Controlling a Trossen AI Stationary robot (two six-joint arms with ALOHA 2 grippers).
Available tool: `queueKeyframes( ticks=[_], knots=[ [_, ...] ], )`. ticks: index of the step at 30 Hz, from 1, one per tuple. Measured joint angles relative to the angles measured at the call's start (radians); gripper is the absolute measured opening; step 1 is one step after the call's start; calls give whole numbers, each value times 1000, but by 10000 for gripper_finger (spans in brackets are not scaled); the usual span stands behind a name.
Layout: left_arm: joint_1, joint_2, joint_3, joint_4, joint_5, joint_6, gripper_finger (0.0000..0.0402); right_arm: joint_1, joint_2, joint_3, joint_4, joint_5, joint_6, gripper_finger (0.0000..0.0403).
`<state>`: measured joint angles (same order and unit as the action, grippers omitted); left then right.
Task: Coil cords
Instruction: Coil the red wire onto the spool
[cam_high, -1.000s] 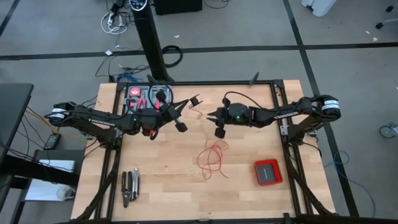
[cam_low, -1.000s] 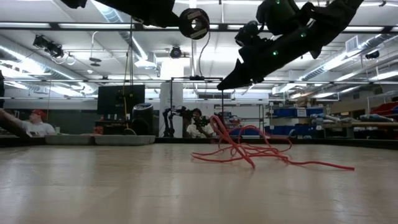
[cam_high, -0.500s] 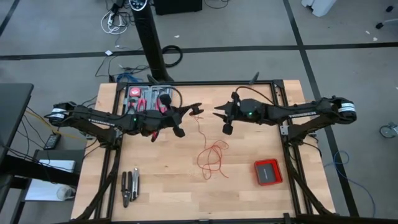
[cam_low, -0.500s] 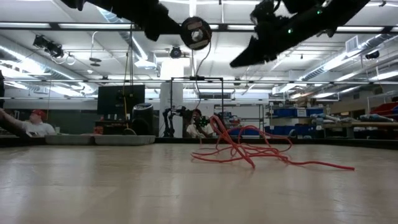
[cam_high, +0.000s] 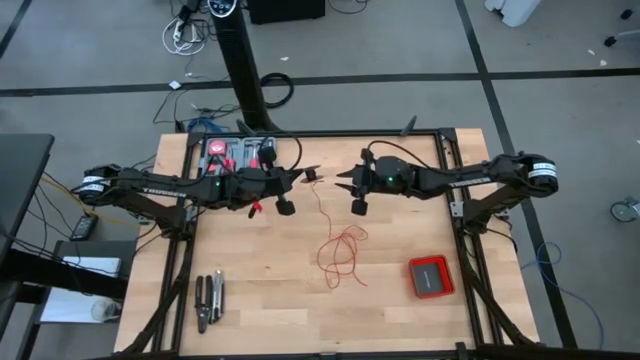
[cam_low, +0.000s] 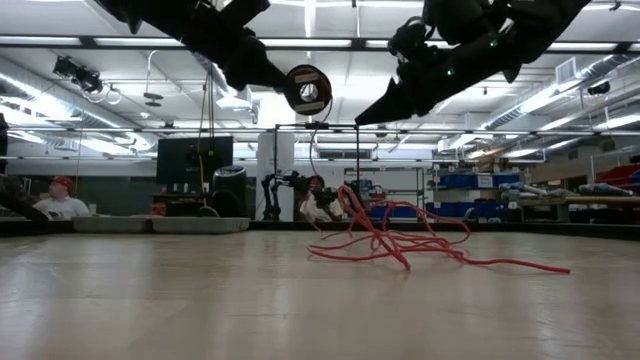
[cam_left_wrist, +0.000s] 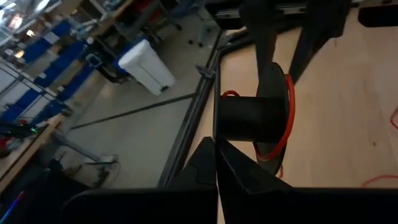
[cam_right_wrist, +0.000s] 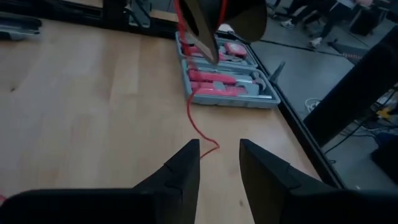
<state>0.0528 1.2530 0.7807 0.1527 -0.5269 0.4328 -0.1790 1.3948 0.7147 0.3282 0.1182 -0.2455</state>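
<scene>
Left gripper (cam_high: 303, 174) is pinched shut on the small black spool (cam_left_wrist: 249, 116), held in the air above the far middle of the table (cam_high: 250, 300). Only a thin ring of red wire (cam_high: 340, 250) is seen against the spool's flange in the left wrist view, so coiling is judged barely begun.

Right gripper (cam_high: 345, 182) hovers just across from the spool, fingers (cam_right_wrist: 180, 171) spread, nothing between them. The strand passes near them but is not gripped.

One fine strand hangs from the spool to the tabletop; most of the wire lies as a loose squiggly tangle mid-table, well apart from the flat red square box (cam_high: 431, 276). Nearly all the length is left to be wound.

Wire: very thin, limp, springy-looking loops. Spool: matte black, cylindrical core with round flanges. Table: pale wood planks, dark metal frame. A grey tool tray (cam_right_wrist: 227, 84) with red-handled tools sits at the far edge.
</scene>
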Motion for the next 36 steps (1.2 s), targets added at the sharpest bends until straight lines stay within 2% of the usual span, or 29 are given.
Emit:
queueKeyframes(
  ticks=[16,19,25,29,32,36],
  knots=[
    [1,0,0,7,10,-11,0,-3,9,0,15,-10,6,109],
    [20,0,0,5,109,-35,0,-10,9,0,19,-55,7,109],
    [94,0,0,-38,509,-72,0,-46,9,0,1,-240,7,108],
    [100,0,0,-31,710,-56,0,-60,9,0,-16,-435,39,102],
    [83,0,0,32,735,-54,0,-55,-2,0,11,-531,92,98],
    [54,0,0,111,614,-59,0,-33,-41,0,46,-540,148,94]
  ],
)
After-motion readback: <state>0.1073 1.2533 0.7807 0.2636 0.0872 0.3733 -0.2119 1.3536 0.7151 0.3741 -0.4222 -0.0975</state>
